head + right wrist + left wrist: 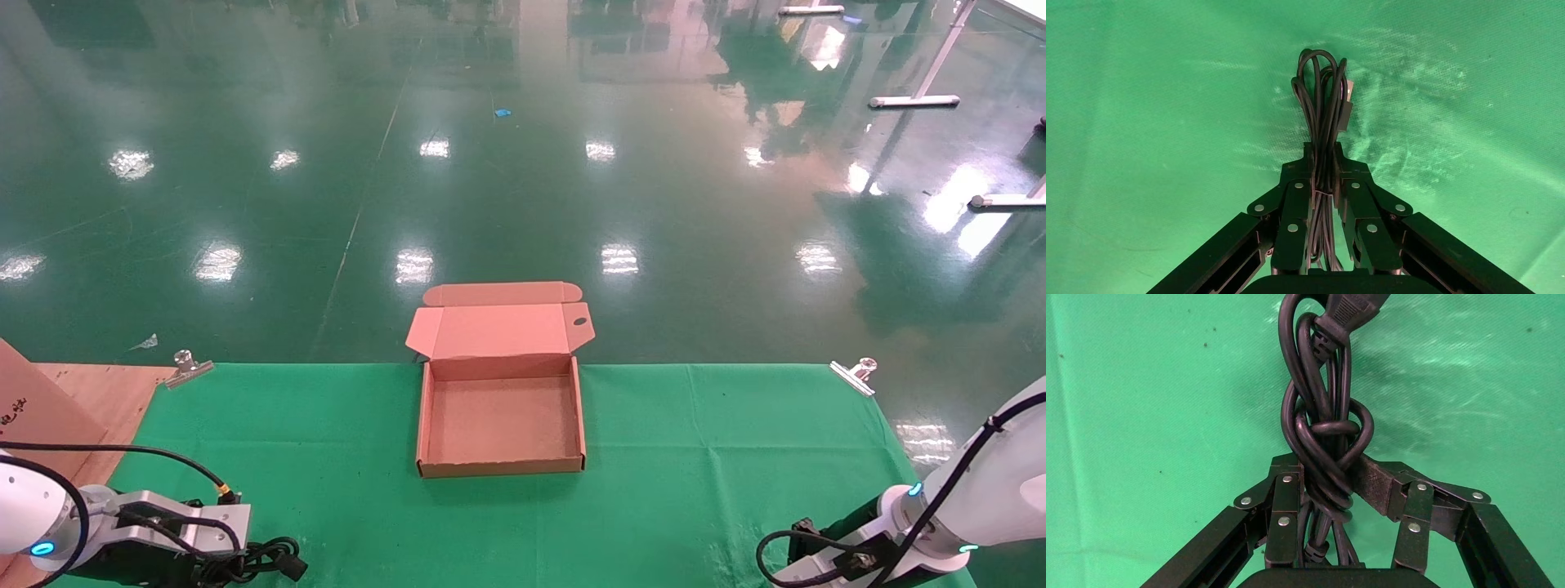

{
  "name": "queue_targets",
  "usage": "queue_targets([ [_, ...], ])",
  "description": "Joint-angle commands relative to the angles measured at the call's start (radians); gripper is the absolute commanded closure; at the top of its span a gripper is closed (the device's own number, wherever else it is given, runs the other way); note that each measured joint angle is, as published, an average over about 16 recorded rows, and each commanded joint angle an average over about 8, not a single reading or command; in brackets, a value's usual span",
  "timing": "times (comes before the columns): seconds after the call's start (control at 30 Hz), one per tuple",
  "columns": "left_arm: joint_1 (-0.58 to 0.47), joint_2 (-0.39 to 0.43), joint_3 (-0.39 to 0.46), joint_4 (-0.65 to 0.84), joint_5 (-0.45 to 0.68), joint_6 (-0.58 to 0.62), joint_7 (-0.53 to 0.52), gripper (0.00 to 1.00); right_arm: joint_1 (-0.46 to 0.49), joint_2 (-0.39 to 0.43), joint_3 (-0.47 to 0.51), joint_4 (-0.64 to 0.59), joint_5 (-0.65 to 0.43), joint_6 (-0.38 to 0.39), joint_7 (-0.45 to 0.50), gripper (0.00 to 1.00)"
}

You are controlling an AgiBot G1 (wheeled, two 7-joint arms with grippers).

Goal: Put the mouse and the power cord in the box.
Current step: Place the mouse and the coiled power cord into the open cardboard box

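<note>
The brown cardboard box sits open in the middle of the green cloth, its flap lid folded back past the table's far edge. At the near left corner, my left gripper is shut on the power cord, a thick black knotted bundle with its plug end sticking out beyond the fingertips. At the near right corner, my right gripper is shut on a thin black cable bundle with a flat plug. The mouse body is out of view.
The box's inside shows only bare cardboard. Metal clips pin the green cloth at its far corners. A wooden board and a brown carton lie at the left. Beyond the far edge is glossy green floor.
</note>
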Motion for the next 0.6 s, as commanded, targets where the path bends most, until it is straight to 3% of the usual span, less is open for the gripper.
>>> queue_targets([
  [0.03, -0.003, -0.001, 0.000, 0.000, 0.000, 0.008, 0.002, 1.00, 0.001, 0.001, 0.001, -0.002, 0.001, -0.003, 0.000, 1.00],
  [0.27, -0.103, 0.011, 0.014, -0.021, 0.019, 0.138, 0.015, 1.00, 0.074, 0.027, 0.024, 0.012, 0.035, -0.066, -0.013, 1.00],
  [0.6, -0.290, 0.086, 0.032, -0.043, 0.041, 0.433, 0.018, 1.00, 0.244, 0.033, 0.065, 0.056, 0.094, -0.228, -0.007, 1.00],
])
